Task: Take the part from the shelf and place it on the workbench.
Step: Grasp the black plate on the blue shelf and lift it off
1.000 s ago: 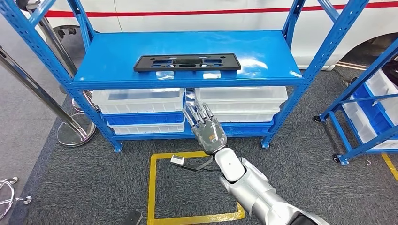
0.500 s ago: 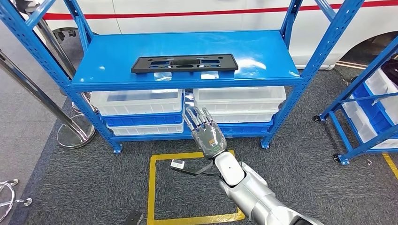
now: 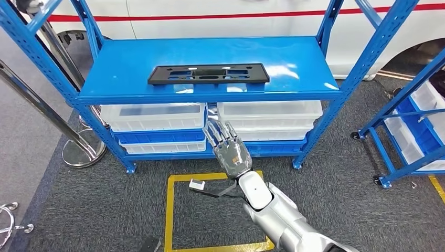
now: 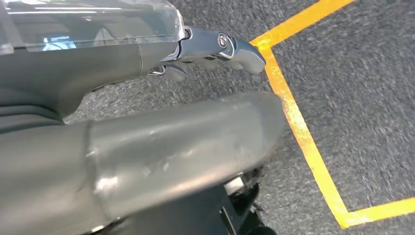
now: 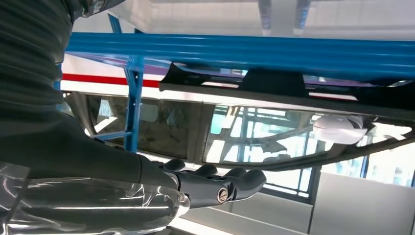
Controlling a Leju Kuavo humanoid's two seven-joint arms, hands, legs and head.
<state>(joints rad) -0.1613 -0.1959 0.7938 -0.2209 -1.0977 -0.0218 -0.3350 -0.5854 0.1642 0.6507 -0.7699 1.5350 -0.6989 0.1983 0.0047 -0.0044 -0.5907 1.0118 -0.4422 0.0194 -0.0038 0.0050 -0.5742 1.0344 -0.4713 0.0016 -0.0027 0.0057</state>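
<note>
The part [image 3: 208, 74] is a long flat black plate with cut-outs, lying across the middle of the blue shelf's top deck [image 3: 131, 63]. My right hand [image 3: 226, 147] is raised in front of the shelf, below the deck's front edge, its fingers stretched out and apart with nothing in them. The right wrist view looks past the right hand's fingers [image 5: 215, 183] at the deck's blue front edge [image 5: 244, 51] and the black part [image 5: 274, 85] on it. My left hand [image 4: 215, 46] hangs over the grey carpet, fingers extended and holding nothing.
White plastic bins [image 3: 157, 115] fill the shelf's lower levels. A yellow tape square [image 3: 170, 210] marks the carpet. A second blue rack [image 3: 414, 121] stands at the right, a metal stanchion base [image 3: 78, 149] at the left.
The camera has shifted slightly, so the shelf sits a little lower in the picture. My right hand stays almost where it was, still stretched out. The part has not moved.
</note>
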